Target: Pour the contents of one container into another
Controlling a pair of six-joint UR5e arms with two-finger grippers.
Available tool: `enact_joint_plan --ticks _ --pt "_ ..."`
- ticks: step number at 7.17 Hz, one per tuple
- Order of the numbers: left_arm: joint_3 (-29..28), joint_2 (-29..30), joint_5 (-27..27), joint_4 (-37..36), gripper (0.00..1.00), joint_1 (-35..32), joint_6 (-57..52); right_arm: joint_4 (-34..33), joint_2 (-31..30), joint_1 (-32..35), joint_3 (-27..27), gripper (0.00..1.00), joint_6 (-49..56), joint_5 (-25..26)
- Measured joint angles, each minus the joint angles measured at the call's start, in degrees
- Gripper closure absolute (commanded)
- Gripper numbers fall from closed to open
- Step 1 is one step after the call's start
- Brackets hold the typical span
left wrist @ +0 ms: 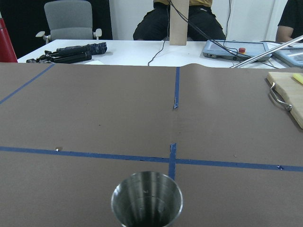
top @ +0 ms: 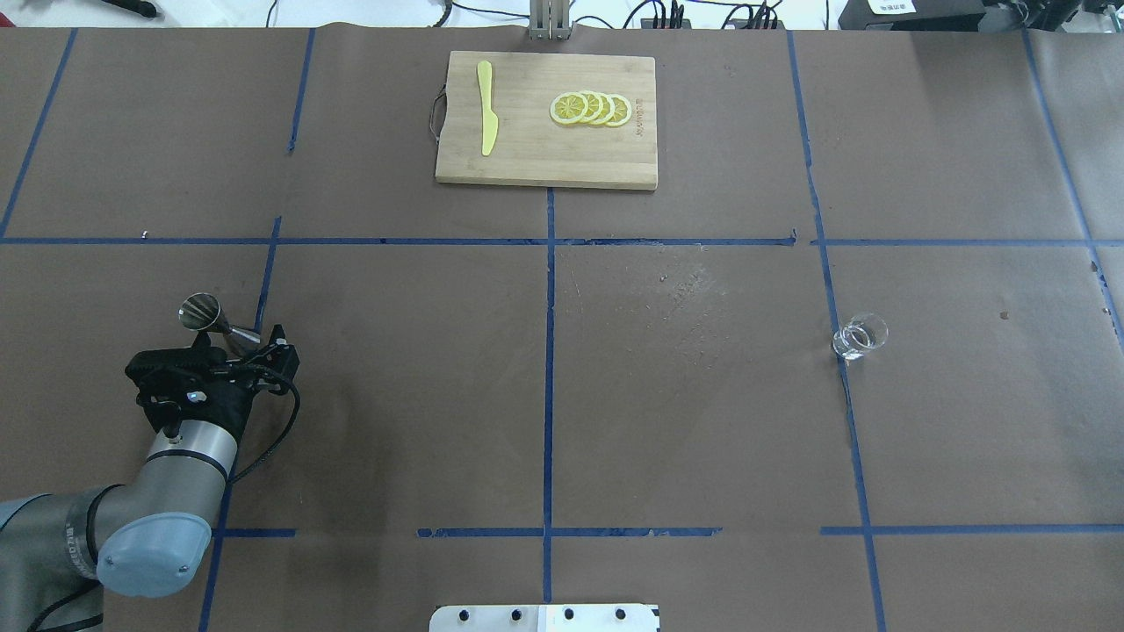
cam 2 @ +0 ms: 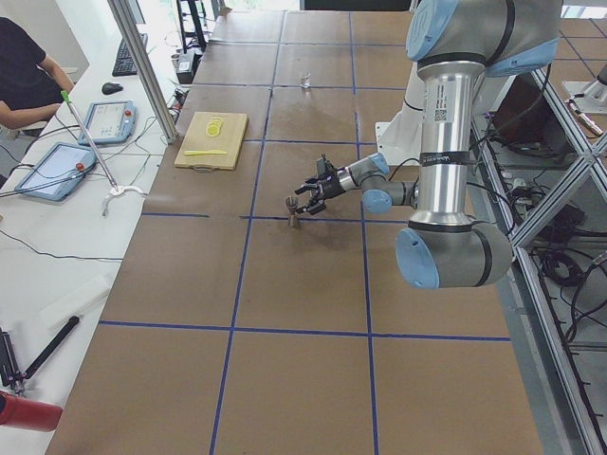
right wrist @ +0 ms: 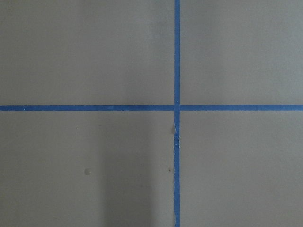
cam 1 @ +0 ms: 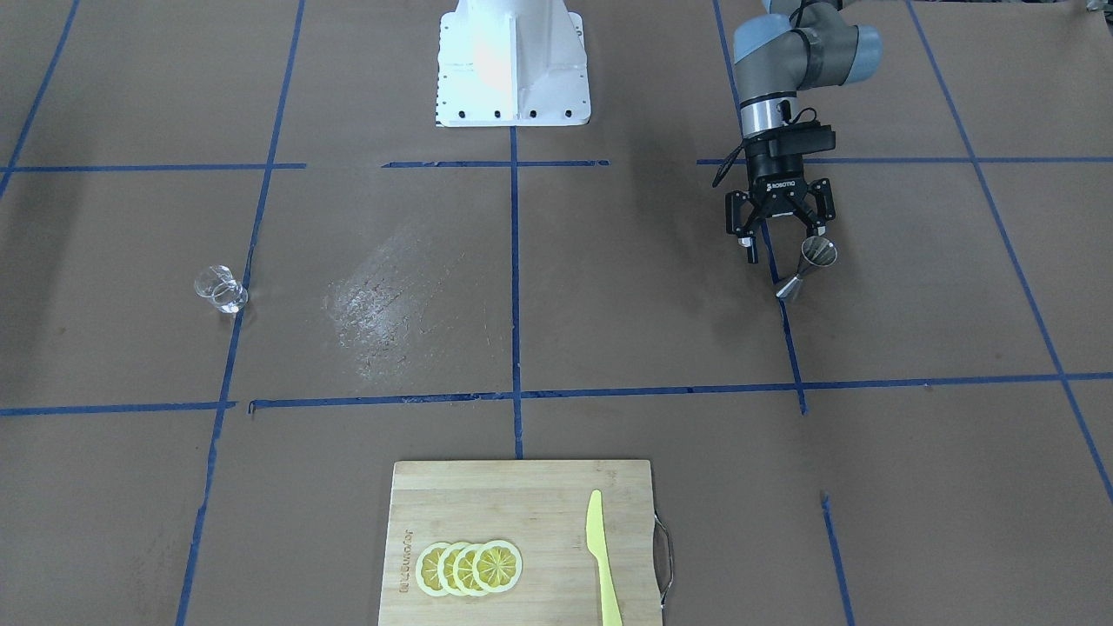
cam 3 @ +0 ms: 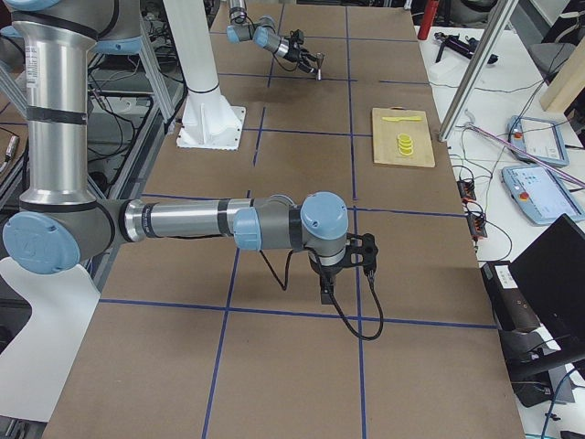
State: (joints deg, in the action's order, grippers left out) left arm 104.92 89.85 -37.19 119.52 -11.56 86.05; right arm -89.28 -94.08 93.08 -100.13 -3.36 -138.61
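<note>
Jigger (top: 211, 318), steel, stands upright at 9 o'clock on the table (top: 395, 395) in my overhead view. It is just off the left gripper (cam 1: 783, 243), whose jaws are spread wide and not closed on it. A small clear glass (top: 859, 337) sits well apart at 3 o'clock. The cutting board (top: 544, 162), with lemon slices (top: 590, 108) and a yellow knife (top: 486, 118), lies at 12. The right gripper (cam 3: 352, 251) hangs over taped paper; its jaws are spread wide too.

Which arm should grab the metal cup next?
Left. The left gripper is open right beside the metal cup, which sits low and centred in its wrist view. The right gripper hangs far down the table; its wrist view shows no cup.
</note>
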Motion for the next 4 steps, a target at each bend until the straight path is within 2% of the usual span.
enact_joint_plan --ticks 4 --pt "-0.8 0.0 0.1 0.1 0.06 -0.4 -0.1 0.1 0.4 0.0 -1.2 0.0 -2.4 -0.7"
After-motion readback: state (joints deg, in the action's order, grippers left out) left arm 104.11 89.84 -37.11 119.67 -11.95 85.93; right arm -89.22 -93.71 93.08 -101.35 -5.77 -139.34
